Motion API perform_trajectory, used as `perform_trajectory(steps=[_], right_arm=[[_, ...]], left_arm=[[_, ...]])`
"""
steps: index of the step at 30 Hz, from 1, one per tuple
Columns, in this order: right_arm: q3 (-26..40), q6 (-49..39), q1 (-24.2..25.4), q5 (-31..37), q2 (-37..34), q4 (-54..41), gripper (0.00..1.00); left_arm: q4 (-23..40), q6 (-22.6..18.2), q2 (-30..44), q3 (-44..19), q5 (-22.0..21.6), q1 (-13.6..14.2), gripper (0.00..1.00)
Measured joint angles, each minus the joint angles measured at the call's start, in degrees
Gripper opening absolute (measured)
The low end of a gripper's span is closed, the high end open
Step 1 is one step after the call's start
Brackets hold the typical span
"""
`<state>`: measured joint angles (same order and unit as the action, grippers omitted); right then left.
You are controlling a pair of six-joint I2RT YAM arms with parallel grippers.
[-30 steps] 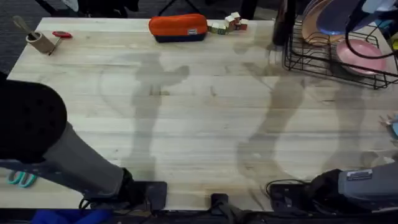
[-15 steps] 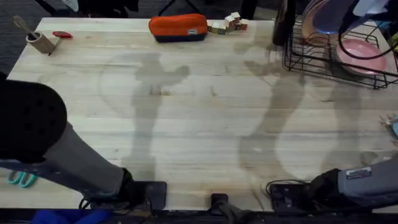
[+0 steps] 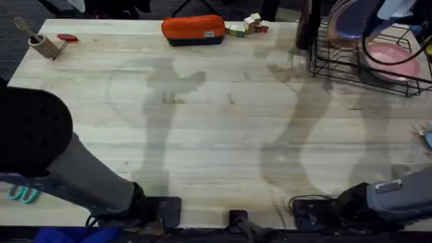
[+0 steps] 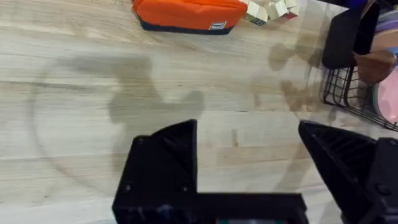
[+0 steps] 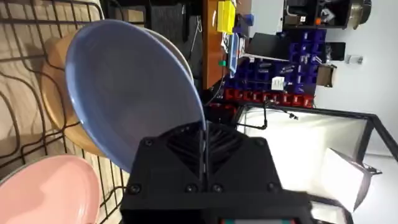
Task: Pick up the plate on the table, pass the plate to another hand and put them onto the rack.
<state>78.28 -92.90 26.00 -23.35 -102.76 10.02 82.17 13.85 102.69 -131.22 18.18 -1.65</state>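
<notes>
Left gripper (image 4: 249,168) is hanging in the air off to the left, jaws spread wide and carrying nothing, probably standing clear after the handoff. At the far right corner, the right gripper (image 5: 203,155) is pinching the rim of the plate (image 5: 130,87), fingers closed on it, holding it on edge over the rack (image 3: 351,64) to slot it in. Count: four plates, one blue, one pink plate (image 3: 395,61), one peach plate (image 5: 59,99), one pale plate; one rack.
</notes>
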Motion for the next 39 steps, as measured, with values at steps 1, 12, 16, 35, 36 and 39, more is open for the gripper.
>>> perform_trajectory(steps=[1, 12, 16, 35, 36, 39], right_arm=[[0.00, 0.00, 0.00, 0.00, -0.01, 0.03, 0.027], [0.00, 0.13, 0.00, 0.02, -2.05, 1.98, 0.027], [0.00, 0.13, 0.00, 0.00, -3.26, 2.08, 0.026], [0.00, 0.35, 0.00, 0.04, -3.71, -2.93, 0.028], [0.00, 0.35, 0.00, 0.04, -3.71, -2.93, 0.031], [0.00, 0.37, 0.00, 0.04, -3.71, -2.93, 0.136]], left_arm=[[0.00, 0.00, 0.00, 0.00, 0.02, 0.00, 0.993], [0.00, 0.00, 0.00, 0.00, 0.02, 0.00, 0.994], [0.00, 0.00, -0.02, 0.00, 0.02, 0.00, 0.994], [0.02, 0.00, 0.00, 0.00, 0.00, 0.00, 0.995], [0.02, 0.00, 0.00, 0.00, 0.02, 0.00, 0.994], [0.15, 0.00, 0.00, 0.00, 0.02, 0.00, 0.994]])
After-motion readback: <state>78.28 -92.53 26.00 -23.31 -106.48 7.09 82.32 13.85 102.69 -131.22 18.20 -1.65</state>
